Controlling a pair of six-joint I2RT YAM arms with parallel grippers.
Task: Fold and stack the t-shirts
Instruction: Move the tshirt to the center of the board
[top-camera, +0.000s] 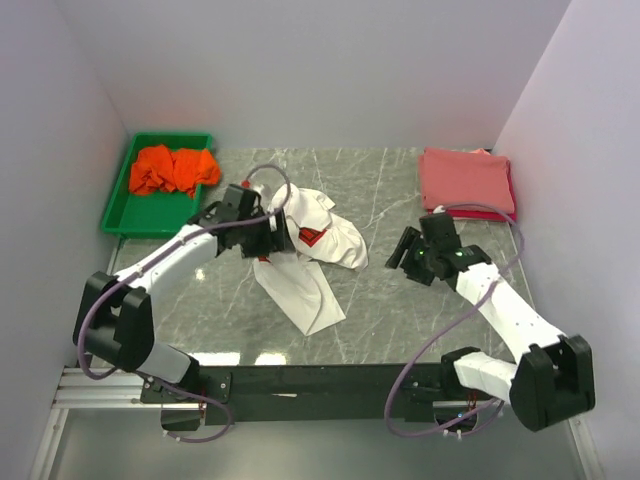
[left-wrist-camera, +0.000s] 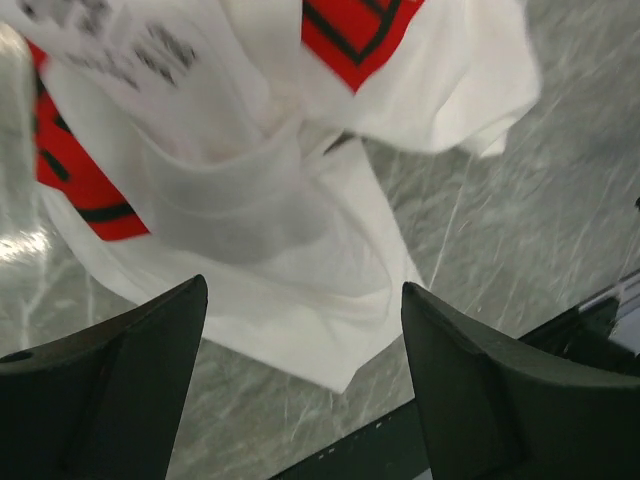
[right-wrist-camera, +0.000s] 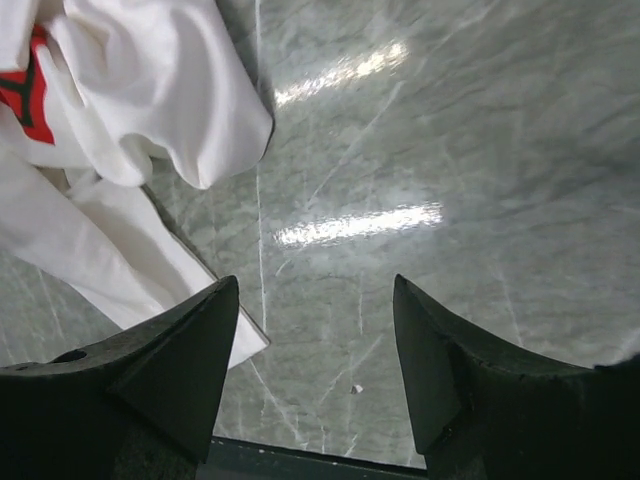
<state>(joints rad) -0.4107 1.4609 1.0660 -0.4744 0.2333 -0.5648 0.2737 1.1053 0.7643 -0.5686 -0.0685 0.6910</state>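
**White t-shirt (top-camera: 305, 255) in a heap, both grippers wide open**

From above: lies crumpled near the middle of the grey bench (top-camera: 390, 310), with one long part stretching toward the near edge. Shows a small bit of red print. Left gripper (top-camera: 277, 236) right over its left side; cannot tell from up here whether touching or not. Right gripper (top-camera: 405, 255) off to the right, near the cloth but apart from it.

Only in this top view: orange t-shirt (top-camera: 172, 168) bunched up in the green tray (top-camera: 125, 200) at the far left. Folded pink t-shirt (top-camera: 465, 178) flat in the far right corner, on top of a red t-shirt (top-camera: 512, 198) peeking out at the edge.

From the left wrist: fingers spread wide, nothing held between them. White cloth just past the tips. Red and black print big and clear here, plus some blurred dark writing at the top left.

From the right wrist: fingers spread wide too, holding nothing, bare bench between them. White cloth on the left side, with only a tiny corner of red. Bright streaks of light on the bench.
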